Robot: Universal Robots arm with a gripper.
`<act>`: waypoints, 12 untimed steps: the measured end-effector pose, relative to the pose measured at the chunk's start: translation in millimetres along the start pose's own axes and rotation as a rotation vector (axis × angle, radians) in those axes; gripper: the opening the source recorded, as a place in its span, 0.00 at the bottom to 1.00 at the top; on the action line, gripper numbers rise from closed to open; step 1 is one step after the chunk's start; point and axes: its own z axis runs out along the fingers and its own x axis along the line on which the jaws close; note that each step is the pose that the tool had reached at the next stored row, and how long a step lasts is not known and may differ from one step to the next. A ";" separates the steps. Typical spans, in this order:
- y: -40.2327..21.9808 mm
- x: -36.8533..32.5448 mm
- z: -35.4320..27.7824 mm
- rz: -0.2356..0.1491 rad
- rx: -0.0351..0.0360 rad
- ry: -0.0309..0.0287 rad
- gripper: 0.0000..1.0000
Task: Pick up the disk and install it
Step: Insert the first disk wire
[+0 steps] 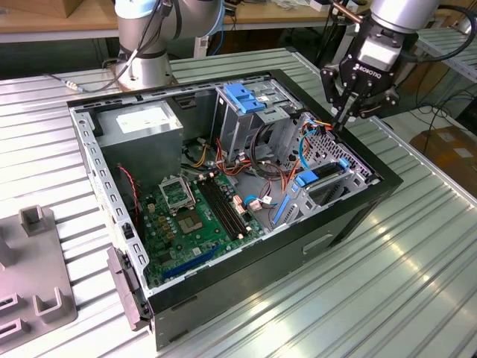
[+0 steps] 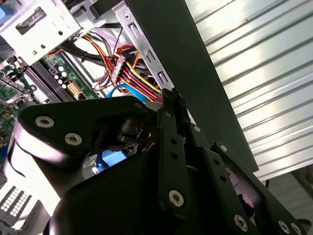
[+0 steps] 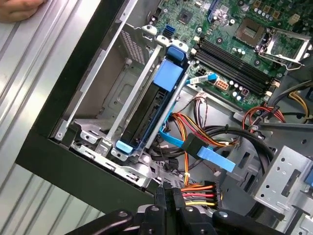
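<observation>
The computer case [image 1: 358,212] is black, the circuit board [image 1: 186,216] green. A bright blue rail [image 3: 168,73] edges the dark disk [image 3: 146,112]. Wires [image 3: 195,193] run red, yellow, orange. The table [image 1: 417,283] is ribbed silver, the gripper [image 1: 339,123] black.

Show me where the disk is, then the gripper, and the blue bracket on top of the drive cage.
disk [image 3: 142,117], first wrist view, on its dark side edge.
gripper [image 1: 343,119], exterior view, at its very tip.
blue bracket [image 1: 240,97], exterior view, on its top face.
</observation>
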 end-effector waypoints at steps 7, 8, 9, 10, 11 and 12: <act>11.2 -5.2 2.8 0.051 -0.0013 -0.0002 0.17; 11.2 -5.2 3.1 0.065 -0.0016 -0.0004 0.17; 11.2 -5.2 3.6 0.085 -0.0021 -0.0006 0.17; 11.2 -5.2 4.0 0.103 -0.0026 -0.0008 0.17; 11.1 -5.2 4.5 0.126 -0.0032 -0.0010 0.17; 11.2 -5.2 5.0 0.143 -0.0036 -0.0011 0.17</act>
